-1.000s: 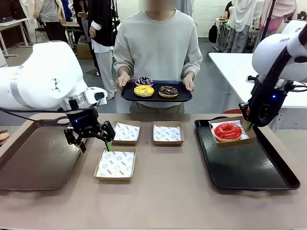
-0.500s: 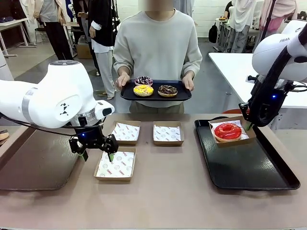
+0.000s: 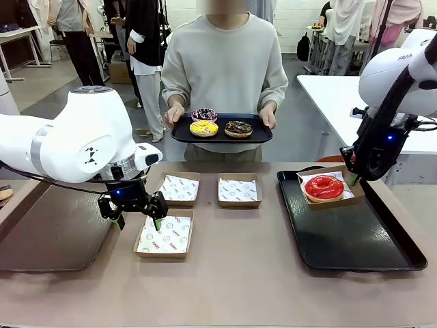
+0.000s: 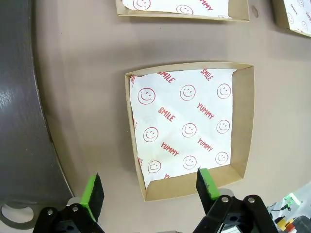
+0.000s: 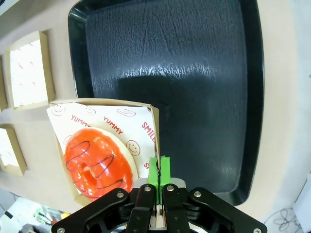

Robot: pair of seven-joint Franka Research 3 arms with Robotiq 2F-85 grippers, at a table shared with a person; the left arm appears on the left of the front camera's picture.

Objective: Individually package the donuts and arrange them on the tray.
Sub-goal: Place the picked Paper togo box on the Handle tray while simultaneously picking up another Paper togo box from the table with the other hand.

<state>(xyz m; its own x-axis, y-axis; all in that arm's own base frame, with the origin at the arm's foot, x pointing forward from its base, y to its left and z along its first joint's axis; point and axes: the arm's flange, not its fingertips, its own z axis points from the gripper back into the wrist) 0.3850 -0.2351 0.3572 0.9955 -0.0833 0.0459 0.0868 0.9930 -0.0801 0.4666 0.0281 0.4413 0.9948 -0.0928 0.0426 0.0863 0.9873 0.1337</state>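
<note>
Hovering over paper-lined box (image 4: 244,121), left jaws wide, pointing down, right jaws pressed together near red donut (image 5: 114,155)

From where I stand, the brown desk (image 3: 246,273) runs the full width in front, matte and evenly lit. Beyond it the floor (image 3: 41,82) is smooth grey with a soft sheen from overhead light. A white table (image 3: 328,92) stands off to the right, and a smaller pale-topped table (image 3: 15,33) on dark legs sits at the far left. The back wall (image 3: 290,10) is white and looks tiled or bricked.
</note>
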